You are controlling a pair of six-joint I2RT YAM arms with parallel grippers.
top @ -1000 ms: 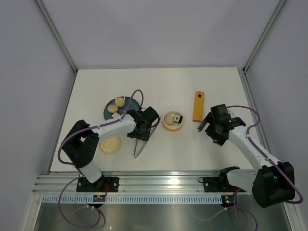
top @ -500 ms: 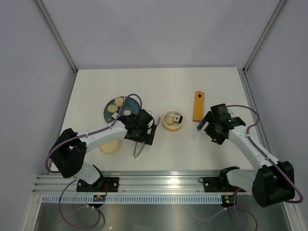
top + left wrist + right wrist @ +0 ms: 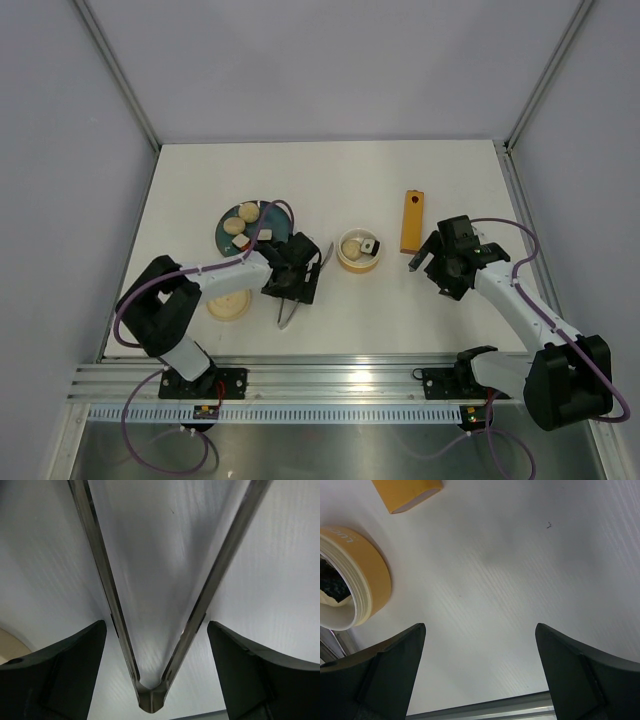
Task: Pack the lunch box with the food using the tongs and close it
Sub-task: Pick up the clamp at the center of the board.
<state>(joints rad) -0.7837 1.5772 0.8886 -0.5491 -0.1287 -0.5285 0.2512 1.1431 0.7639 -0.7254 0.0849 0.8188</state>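
My left hand (image 3: pixel 156 630) is released, fingers spread either side of the tongs (image 3: pixel 150 697), not touching. Joined end nearest, arms running ahead flat on the table (image 3: pixel 495 555). Lid (image 3: pixel 229 302) to its left, dark plate (image 3: pixel 222 240) with buns (image 3: pixel 240 218) ahead-left. My right hand (image 3: pixel 479 645) is released, holding nothing. Lunch box (image 3: pixel 372 575) to its left, orange block (image 3: pixel 407 492) ahead-left.

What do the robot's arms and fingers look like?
The left arm and right arm match. Each has long white tube-shaped parts joined by chunky black joints, on a black base. A thin purple cable loops along each arm. The fingers at the ends are dark, smooth and wedge-shaped, two on each arm.
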